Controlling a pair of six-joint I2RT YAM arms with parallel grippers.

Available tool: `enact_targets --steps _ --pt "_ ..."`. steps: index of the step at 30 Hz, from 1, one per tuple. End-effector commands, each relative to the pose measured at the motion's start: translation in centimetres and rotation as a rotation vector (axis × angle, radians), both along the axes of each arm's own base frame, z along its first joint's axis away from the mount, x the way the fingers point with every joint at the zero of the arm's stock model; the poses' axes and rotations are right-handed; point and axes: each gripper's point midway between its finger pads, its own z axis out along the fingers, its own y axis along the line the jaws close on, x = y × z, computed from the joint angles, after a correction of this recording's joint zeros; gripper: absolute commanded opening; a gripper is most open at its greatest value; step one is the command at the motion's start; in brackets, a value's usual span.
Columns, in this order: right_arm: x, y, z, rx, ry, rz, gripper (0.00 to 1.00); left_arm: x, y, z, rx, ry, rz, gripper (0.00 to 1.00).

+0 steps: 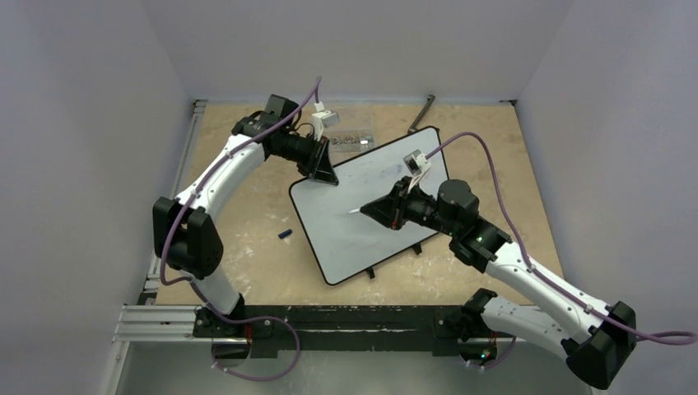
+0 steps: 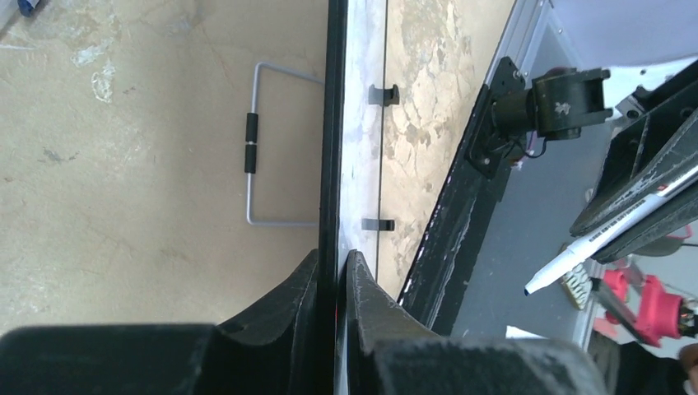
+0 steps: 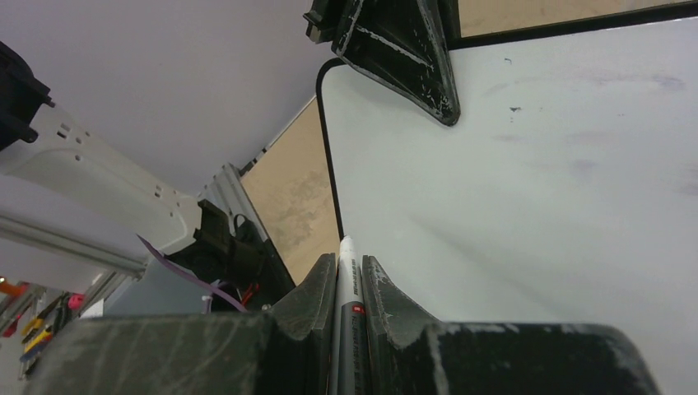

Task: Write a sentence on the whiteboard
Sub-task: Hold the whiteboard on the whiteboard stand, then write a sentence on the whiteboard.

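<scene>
The whiteboard (image 1: 370, 206) is held up slanted above the middle of the table, with a white face and a thin black frame. My left gripper (image 1: 323, 174) is shut on its far left edge; the left wrist view shows the frame (image 2: 332, 123) pinched between the fingers of that gripper (image 2: 333, 257). My right gripper (image 1: 368, 209) hovers over the board's middle, shut on a white marker (image 3: 346, 276). The uncapped tip (image 2: 535, 286) points at the face and stands apart from it. No sentence shows on the board (image 3: 535, 181), only faint smudges.
A blue cap (image 1: 285, 234) lies on the wood left of the board. Two black clips (image 1: 370, 272) sit on the board's near long edge. A clear packet (image 1: 354, 138) and a black bar (image 1: 424, 111) lie at the back. Walls close three sides.
</scene>
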Motion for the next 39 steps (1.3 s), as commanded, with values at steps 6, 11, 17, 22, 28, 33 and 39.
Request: enact_targets --steps 6,11,17,22,28,33,39 --pt "-0.2 1.8 1.6 0.066 -0.16 0.059 0.0 0.0 1.4 -0.3 0.069 -0.268 -0.015 0.0" --pt "-0.2 2.0 1.9 0.072 -0.201 0.063 0.0 -0.4 0.7 -0.6 0.057 -0.292 0.009 0.0" --pt "0.0 2.1 2.0 0.06 -0.255 0.072 0.0 -0.4 1.0 -0.6 0.102 -0.353 0.054 0.0" --pt "-0.2 2.5 2.9 0.067 -0.307 0.089 0.0 -0.5 0.2 -0.1 0.079 -0.383 0.03 0.0" --pt "0.2 3.1 3.0 0.047 -0.358 0.096 0.0 -0.3 -0.8 -0.7 0.088 -0.352 -0.017 0.0" --pt "0.5 4.2 2.7 0.068 -0.408 0.107 0.0 -0.3 -0.7 -0.8 0.103 -0.353 -0.015 0.0" --pt "0.7 6.3 1.9 0.055 -0.444 0.092 0.0 -0.4 -0.5 -1.1 0.132 -0.359 -0.007 0.0"
